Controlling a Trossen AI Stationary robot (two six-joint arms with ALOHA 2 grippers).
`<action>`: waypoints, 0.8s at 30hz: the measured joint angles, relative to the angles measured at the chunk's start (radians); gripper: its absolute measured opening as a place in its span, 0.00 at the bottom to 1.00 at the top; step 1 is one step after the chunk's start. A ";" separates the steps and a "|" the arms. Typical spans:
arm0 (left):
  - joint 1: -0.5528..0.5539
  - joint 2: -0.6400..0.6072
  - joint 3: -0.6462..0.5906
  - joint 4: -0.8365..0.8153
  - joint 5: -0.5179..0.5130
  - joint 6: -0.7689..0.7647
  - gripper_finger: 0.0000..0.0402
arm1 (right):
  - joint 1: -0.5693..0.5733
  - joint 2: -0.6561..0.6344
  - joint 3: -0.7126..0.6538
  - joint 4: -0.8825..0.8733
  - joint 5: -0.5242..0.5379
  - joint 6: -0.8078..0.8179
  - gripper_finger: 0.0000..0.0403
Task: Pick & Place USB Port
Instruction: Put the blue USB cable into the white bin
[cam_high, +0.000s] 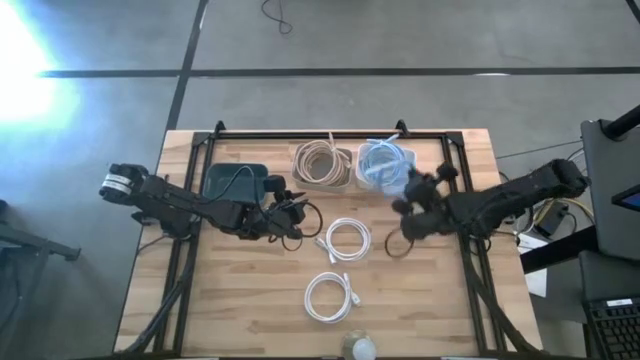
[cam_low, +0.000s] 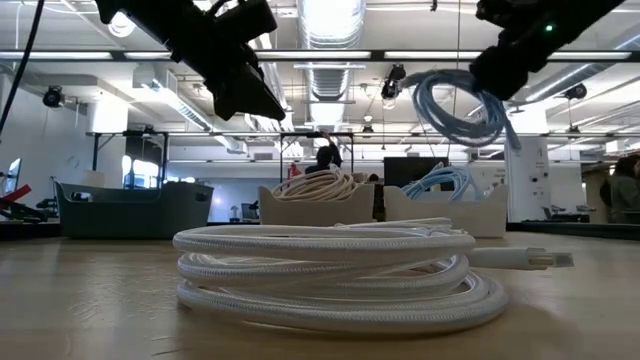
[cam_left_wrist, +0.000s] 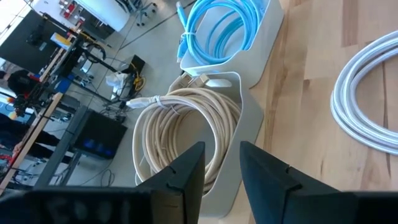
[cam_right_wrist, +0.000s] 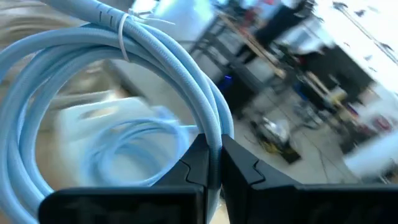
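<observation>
Above the white bin (cam_high: 383, 180) of blue cables, a coiled light-blue cable (cam_right_wrist: 112, 81) hangs pinched in the right gripper (cam_right_wrist: 212, 163), clamped on one strand, likely for dropping in. Beside the beige cable tray, the left gripper (cam_left_wrist: 222, 168) hovers slightly parted, empty.

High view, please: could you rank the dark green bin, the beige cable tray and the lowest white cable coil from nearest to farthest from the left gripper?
Measured from the left gripper:
1. Beige cable tray, up toward the table's far edge, slightly to the right.
2. Dark green bin, leftward, partly under the left arm; too close to the tray to rank firmly.
3. Lowest white cable coil, near the front edge, clearly farthest.
</observation>
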 joint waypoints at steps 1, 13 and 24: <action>0.000 0.000 0.000 0.000 0.000 -0.001 0.30 | -0.033 -0.018 0.000 0.005 0.004 -0.007 0.04; 0.000 0.000 0.000 0.000 0.000 -0.013 0.30 | -0.372 -0.013 -0.001 0.289 -0.220 -0.131 0.04; 0.001 0.000 0.000 -0.003 0.008 -0.041 0.30 | -0.484 0.239 -0.001 0.368 -0.250 -0.216 0.04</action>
